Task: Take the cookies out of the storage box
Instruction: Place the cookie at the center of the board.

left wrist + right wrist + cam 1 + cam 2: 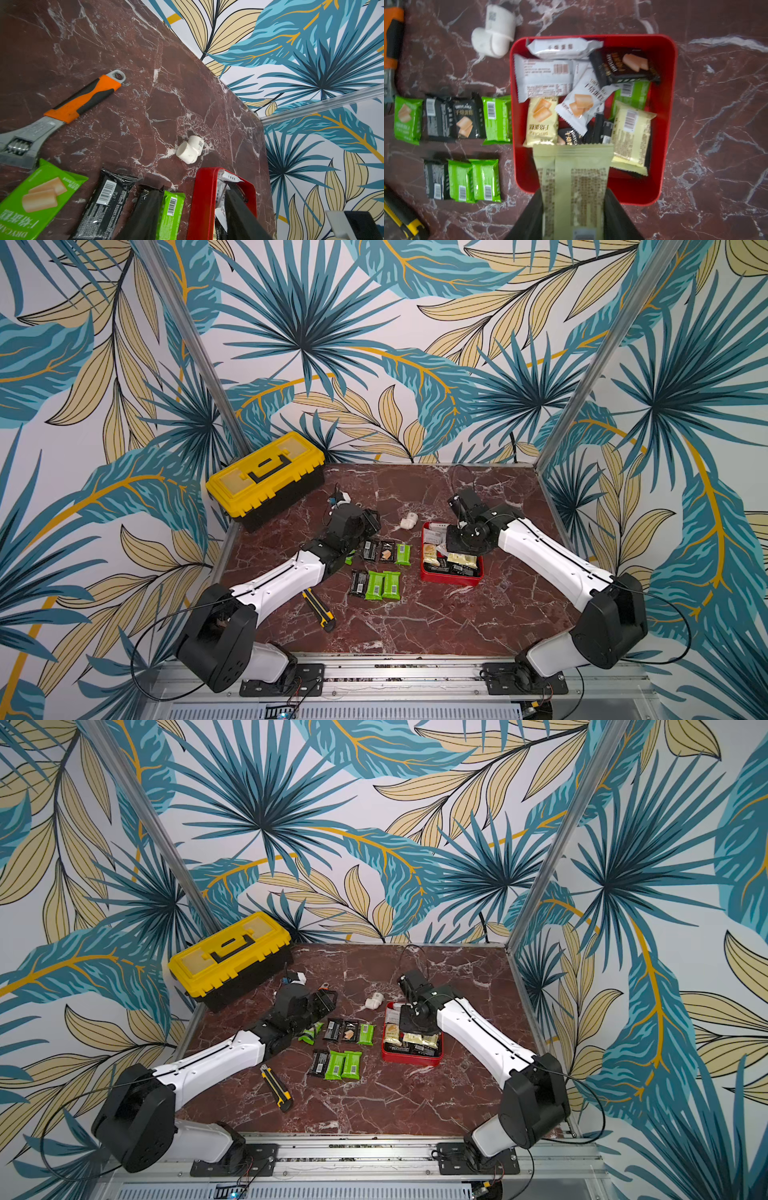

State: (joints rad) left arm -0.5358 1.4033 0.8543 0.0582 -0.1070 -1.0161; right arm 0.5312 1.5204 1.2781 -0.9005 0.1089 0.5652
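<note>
1. Presently pinching one cream wrapped cookie packet in the right gripper, fingers closed on its two long edges, over the shallow square red storage box.
2. Left inside the box: a loose heap of white, cream, black and green wrapped cookies, overlapping and tilted.
3. Already out on the red-brown marble-patterned tabletop, just left of the box: two rows of green and black packets.
4. On the left gripper, near the far row: fingers roughly half apart, gripping nothing.
5. Probably light, soft and crinkly; slick film outside, crumbly inside.
6. Best taken across the flat middle or by a crimped end seal, squeezing gently.
7. Safest to start with the topmost, unburied packet, to avoid dragging neighbours along.
</note>
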